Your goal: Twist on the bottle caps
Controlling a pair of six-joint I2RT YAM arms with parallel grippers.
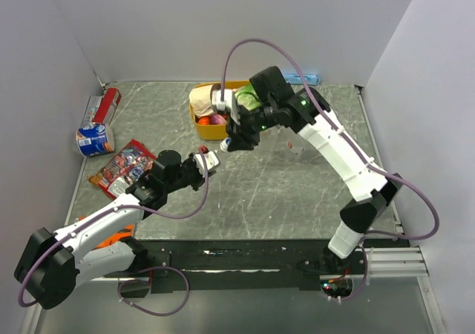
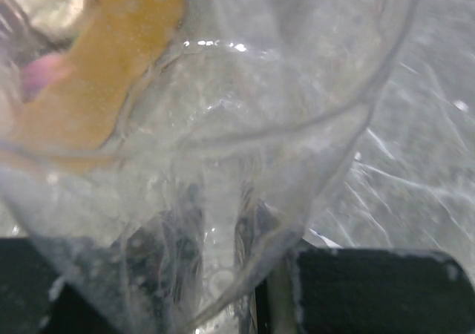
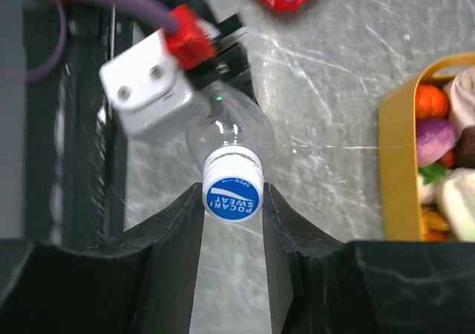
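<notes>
Over mid-table, we are pinching the blue cap (image 3: 232,189) with our right gripper (image 3: 231,200), its jaws pressing either side, while our left gripper (image 1: 202,163) is clamping the clear bottle (image 3: 228,130) beneath it (cap sitting on the neck). Tightening, we are judging, is yet to finish.

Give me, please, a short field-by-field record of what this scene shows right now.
Left claw: shut on bottle, which is clear plastic
Right claw: shut on bottle cap, one finger on each side
Cap state: blue top, seated on the neck
Yellow tub: far side, filled with colourful items
Left side: snack packets
</notes>
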